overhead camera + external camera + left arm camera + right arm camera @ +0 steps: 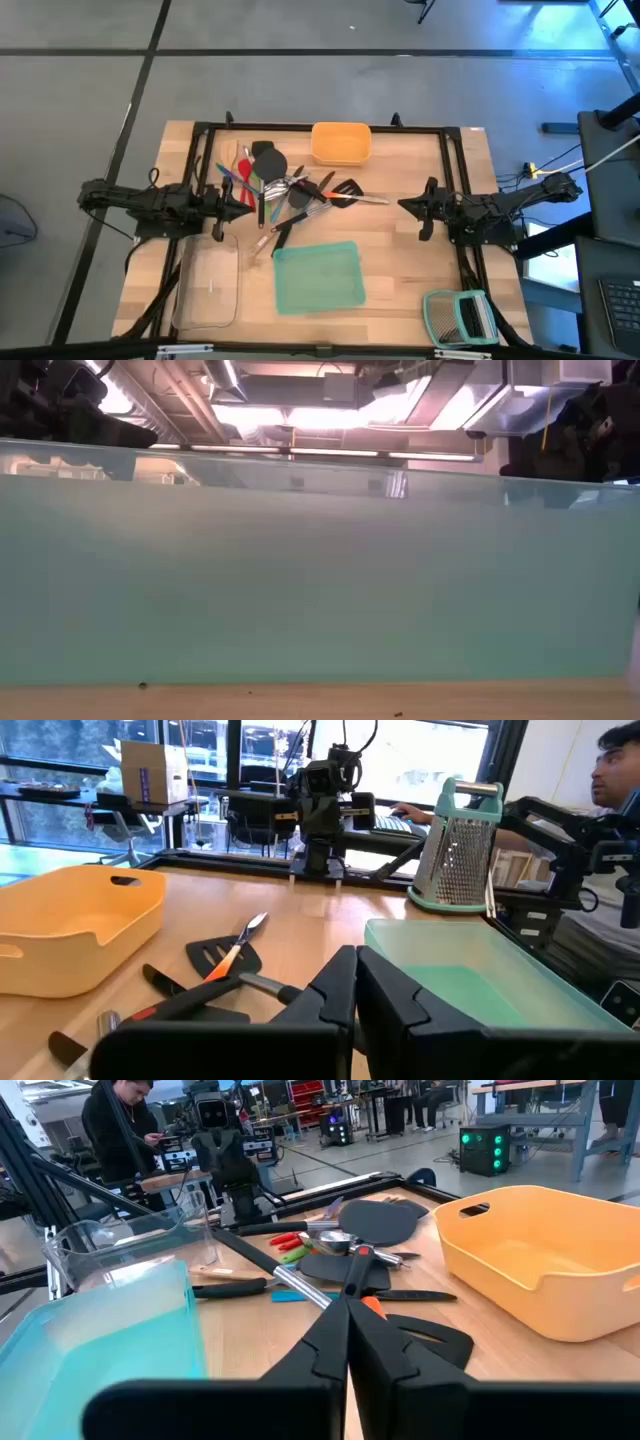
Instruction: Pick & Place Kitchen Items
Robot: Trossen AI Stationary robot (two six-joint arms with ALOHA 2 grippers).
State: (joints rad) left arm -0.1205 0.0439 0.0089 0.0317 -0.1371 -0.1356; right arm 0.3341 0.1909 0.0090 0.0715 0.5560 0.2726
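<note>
While both arms are hovering low at opposite sides of the wooden table (400,260), the kitchen items (290,190) are lying in a loose heap on the tabletop between them, toward the far edge and nearer the left arm. The left gripper (250,207) is sitting at the left edge of that heap with its fingers (330,995) pressed together and holding nothing. The right gripper (405,205) is waiting well to the right of the heap, its two dark fingers (335,1342) likewise closed tip to tip and empty. A yellow tray (341,143) is standing just beyond the heap at the far side of the table, a teal tray (318,277) is resting on the near side, and a clear tray (210,285) is lying to the left of the teal one. A green-framed box grater (460,318) is standing at the near right corner. Within the heap, a black slotted turner (425,1342) with an orange-handled knife across it is lying closest to the right gripper, a black spatula (375,1220) is lying farther back, and red-handled tools (290,1240) and a steel-handled utensil (305,1292) are crossing one another. In the low view, the teal tray's wall is filling nearly the whole picture. A person (120,1125) is standing in the room beyond the table.
</note>
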